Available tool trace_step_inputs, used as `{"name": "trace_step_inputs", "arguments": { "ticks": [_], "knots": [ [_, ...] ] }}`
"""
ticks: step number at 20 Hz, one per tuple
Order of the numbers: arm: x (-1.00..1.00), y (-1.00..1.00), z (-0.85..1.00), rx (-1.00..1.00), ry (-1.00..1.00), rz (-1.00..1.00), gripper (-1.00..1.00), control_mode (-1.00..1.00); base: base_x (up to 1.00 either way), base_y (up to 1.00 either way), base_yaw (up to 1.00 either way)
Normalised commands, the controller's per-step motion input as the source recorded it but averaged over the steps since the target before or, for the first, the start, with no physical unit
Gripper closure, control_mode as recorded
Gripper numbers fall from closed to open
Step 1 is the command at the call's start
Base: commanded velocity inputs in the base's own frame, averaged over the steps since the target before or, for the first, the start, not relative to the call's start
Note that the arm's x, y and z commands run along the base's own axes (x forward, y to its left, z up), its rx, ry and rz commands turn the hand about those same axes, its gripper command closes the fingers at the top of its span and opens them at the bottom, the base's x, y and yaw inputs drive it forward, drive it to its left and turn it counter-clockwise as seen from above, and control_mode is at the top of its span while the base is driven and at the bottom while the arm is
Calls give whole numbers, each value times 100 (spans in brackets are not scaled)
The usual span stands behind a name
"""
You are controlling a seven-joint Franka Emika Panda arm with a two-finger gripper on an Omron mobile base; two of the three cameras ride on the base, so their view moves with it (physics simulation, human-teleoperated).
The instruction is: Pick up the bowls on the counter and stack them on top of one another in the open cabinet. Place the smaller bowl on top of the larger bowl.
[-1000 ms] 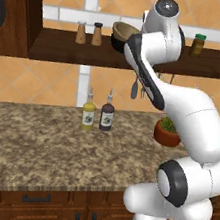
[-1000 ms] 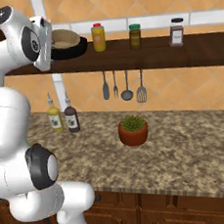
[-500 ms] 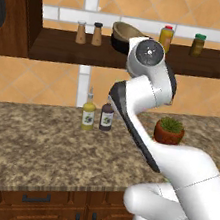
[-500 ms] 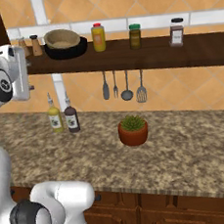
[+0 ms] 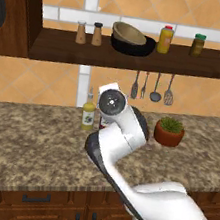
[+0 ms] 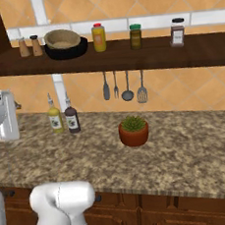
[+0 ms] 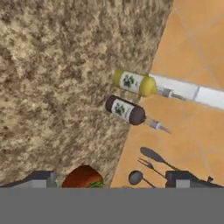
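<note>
The tan-beige smaller bowl (image 5: 129, 32) (image 6: 62, 38) rests inside the wide glossy black bowl (image 5: 136, 48) (image 6: 68, 50) on the open cabinet shelf (image 5: 191, 62) (image 6: 152, 55). My arm is folded low over the granite counter (image 5: 25, 143) (image 6: 188, 150), far below both bowls. In the hand view my gripper (image 7: 113, 179) is open, its dark fingertips (image 7: 41, 178) far apart with nothing between them. It looks at the counter (image 7: 57, 65) and the tiled wall.
Two sauce bottles, one yellow (image 5: 87, 116) (image 7: 133, 83) and one dark (image 6: 72, 120) (image 7: 124, 110), stand by the wall. A reddish-brown plant pot (image 5: 168, 132) (image 6: 134, 131) sits on the counter. Utensils (image 5: 151, 88) hang under the shelf. Shakers (image 5: 88, 33) and jars (image 6: 135, 35) flank the bowls.
My arm has drawn away from the shelf and swung down, folding low over the counter. The stacked bowls have stayed in place on the shelf.
</note>
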Motion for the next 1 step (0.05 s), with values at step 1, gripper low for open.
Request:
{"name": "trace_step_inputs", "arguments": {
  "ticks": [1],
  "knots": [
    [0,5,-87,-3,15,0,-100,-100,0,0,0]
  ]
}}
